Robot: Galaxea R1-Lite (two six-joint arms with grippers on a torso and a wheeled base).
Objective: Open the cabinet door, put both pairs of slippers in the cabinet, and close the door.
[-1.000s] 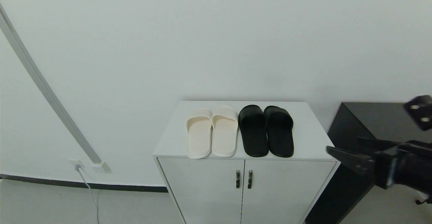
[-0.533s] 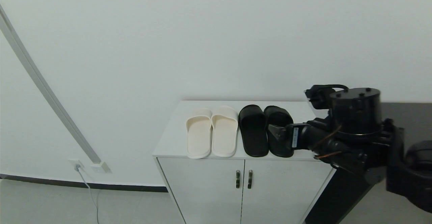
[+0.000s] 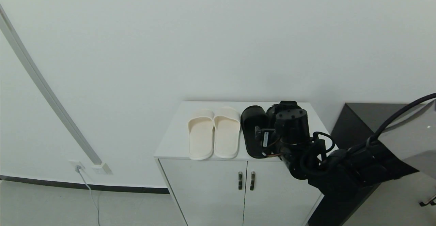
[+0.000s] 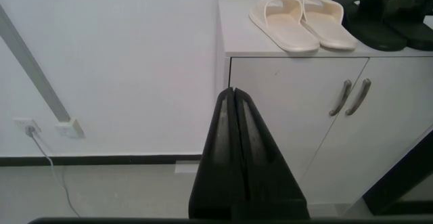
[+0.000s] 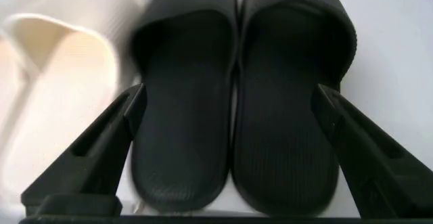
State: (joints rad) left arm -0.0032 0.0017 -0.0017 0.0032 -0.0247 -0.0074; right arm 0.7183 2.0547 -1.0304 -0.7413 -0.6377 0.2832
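Right now the right gripper (image 5: 229,95) is hovering with its fingers spread wide, one on either side of the pair of black rubber slide slippers (image 5: 183,116). These are lying just beside the pair of cream rubber slide slippers (image 3: 201,137) on top of the white two-door cabinet (image 3: 204,192), whose doors are sitting shut. The left gripper (image 4: 234,99) is hanging low before the cabinet, fingers pressed together.
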